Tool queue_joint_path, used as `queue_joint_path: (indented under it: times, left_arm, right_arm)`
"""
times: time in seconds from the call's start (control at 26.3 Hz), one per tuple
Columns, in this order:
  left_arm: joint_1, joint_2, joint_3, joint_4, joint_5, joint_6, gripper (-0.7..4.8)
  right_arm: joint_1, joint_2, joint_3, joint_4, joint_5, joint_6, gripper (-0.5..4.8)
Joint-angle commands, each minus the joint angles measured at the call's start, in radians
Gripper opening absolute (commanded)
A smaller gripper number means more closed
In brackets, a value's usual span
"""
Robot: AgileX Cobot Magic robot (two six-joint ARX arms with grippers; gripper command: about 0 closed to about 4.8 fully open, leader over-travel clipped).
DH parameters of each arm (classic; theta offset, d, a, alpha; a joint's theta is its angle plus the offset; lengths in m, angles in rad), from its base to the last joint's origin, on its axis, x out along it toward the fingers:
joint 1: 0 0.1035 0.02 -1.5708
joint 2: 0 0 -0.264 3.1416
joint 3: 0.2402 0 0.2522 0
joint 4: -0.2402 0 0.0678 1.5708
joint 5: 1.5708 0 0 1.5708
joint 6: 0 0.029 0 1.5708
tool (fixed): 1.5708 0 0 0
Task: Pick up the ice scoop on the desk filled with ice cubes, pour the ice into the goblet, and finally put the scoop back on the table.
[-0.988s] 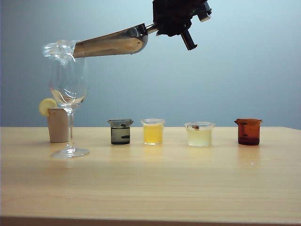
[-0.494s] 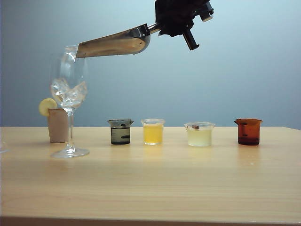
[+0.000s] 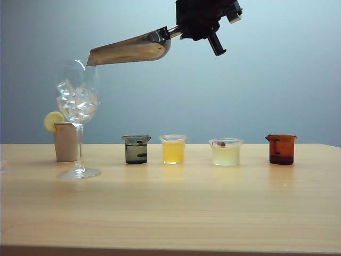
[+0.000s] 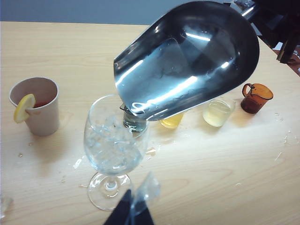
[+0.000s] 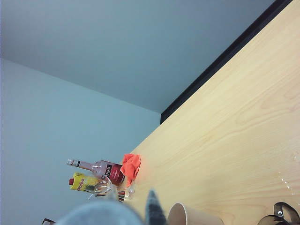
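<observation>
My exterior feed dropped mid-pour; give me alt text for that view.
The right tool holds the ice scoop tilted above the goblet, whose bowl holds ice cubes. The goblet stands on the desk beside four small cups.

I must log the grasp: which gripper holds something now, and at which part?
The right gripper holds the ice scoop by its short rod handle, above the goblet. The left gripper holds nothing visible.

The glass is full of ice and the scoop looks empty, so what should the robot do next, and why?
Probably swing the ice scoop away from the goblet and lower it to the table. The right hand holds its handle high over the rim, the trough shows empty in the left wrist view, and the ice cubes sit in the bowl.
</observation>
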Motion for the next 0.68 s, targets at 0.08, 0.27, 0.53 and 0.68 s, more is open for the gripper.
queue_joint_path:
  times: [0.08,0.27,0.53,0.68]
  left_arm:
    - [0.001,-0.003,0.003,0.006,0.001,0.003,-0.05]
    - [0.002,-0.003,0.003,0.006,0.0,0.003,-0.05]
    - [0.002,-0.003,0.003,0.01,-0.018,0.003,-0.05]
    - [0.002,-0.003,0.003,0.015,-0.018,0.003,-0.05]
  right_arm:
    - [-0.009,-0.014,0.01,0.031,-0.028,0.016,-0.06]
    - [-0.048,-0.027,0.01,0.034,-0.135,0.116,-0.06]
    - [-0.138,-0.08,0.009,0.03,-0.245,0.146,-0.06]
    - [-0.217,-0.116,0.007,0.0,-0.291,0.127,-0.06]
